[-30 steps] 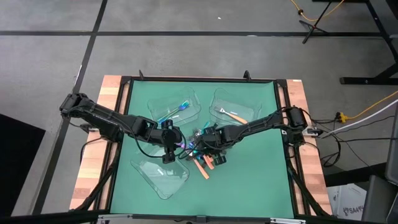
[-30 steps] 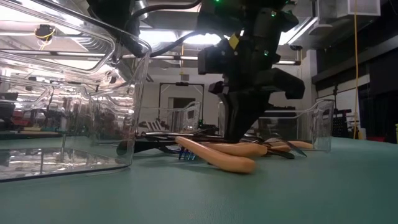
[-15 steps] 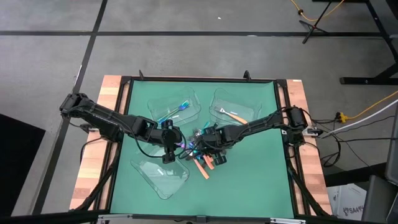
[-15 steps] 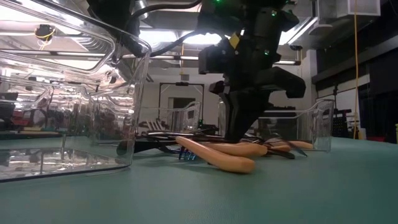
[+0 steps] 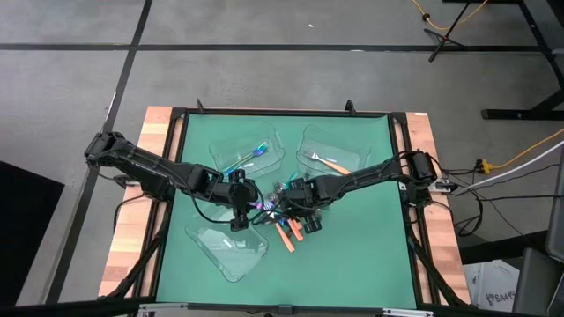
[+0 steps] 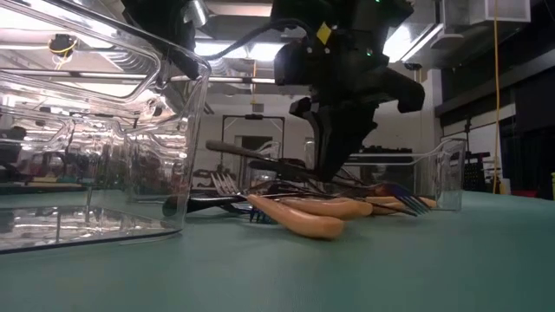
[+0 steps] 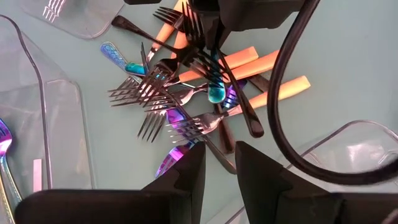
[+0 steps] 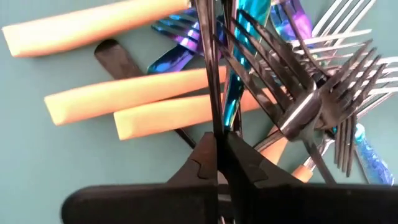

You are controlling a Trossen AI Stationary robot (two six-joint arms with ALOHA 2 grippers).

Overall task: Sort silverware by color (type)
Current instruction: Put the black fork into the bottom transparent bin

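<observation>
Both grippers at the silverware heap, centre of the table.

High view: I see the left gripper (image 5: 240, 211) just left of the silverware pile (image 5: 284, 216) at frame centre, the right gripper (image 5: 289, 201) over it; clear trays (image 5: 227, 248) surround the pile. Low view: the right gripper (image 6: 334, 169) holds a dark fork (image 6: 260, 158) tilted off the mat above the orange handles (image 6: 299, 217). Left wrist view: my left fingers (image 7: 186, 171) stand slightly apart at bottom centre, holding nothing, short of the tangled forks (image 7: 180, 93). Right wrist view: the right fingers (image 8: 205, 163) pinch the dark fork's slim handle (image 8: 210, 74) at centre.
</observation>
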